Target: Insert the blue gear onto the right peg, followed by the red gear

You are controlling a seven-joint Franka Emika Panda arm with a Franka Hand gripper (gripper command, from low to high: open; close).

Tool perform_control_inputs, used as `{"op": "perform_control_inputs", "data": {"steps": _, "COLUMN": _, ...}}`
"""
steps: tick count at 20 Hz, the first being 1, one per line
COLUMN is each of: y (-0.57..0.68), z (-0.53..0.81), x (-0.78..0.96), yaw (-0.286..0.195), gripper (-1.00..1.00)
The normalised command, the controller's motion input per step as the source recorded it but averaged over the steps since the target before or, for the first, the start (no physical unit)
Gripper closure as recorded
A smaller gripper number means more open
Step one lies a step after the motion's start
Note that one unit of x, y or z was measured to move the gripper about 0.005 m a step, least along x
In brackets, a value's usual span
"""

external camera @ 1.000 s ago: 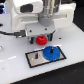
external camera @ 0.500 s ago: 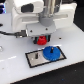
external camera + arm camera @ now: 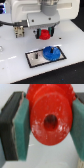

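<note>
Two jaws clamp the red gear point(image 3: 49, 115) above the blue gear point(image 3: 50, 52); no writing legible.

Plate point(image 3: 44, 58) on the table point(image 3: 15, 70), in the exterior view's lower half. Blue gear point(image 3: 50, 52) on the plate's right part, apparently seated on a peg. Red gear point(image 3: 45, 34) between the gripper point(image 3: 46, 35) fingers point(image 3: 22, 126), above and behind the plate.

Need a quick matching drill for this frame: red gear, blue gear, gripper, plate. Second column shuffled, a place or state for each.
Things:
1. red gear
2. blue gear
3. gripper
4. plate

Place or state:
A. lies flat on the white table, black-rimmed
B. held in the air between the pads
C. sits on the plate
D. shut on a gear above the plate

Pairs: 1-B, 2-C, 3-D, 4-A
</note>
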Motion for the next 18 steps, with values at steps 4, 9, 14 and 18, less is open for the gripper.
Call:
{"op": "perform_control_inputs", "data": {"steps": 4, "y": 0.02, "z": 0.4, "x": 0.61, "yaw": 0.0, "gripper": 1.0}}
{"op": "perform_control_inputs", "data": {"steps": 9, "y": 0.02, "z": 0.33, "x": 0.66, "yaw": 0.0, "gripper": 1.0}}
{"op": "perform_control_inputs", "data": {"steps": 14, "y": 0.01, "z": 0.27, "x": 0.68, "yaw": 0.0, "gripper": 1.0}}
{"op": "perform_control_inputs", "data": {"steps": 18, "y": 0.01, "z": 0.17, "x": 0.66, "yaw": 0.0, "gripper": 1.0}}
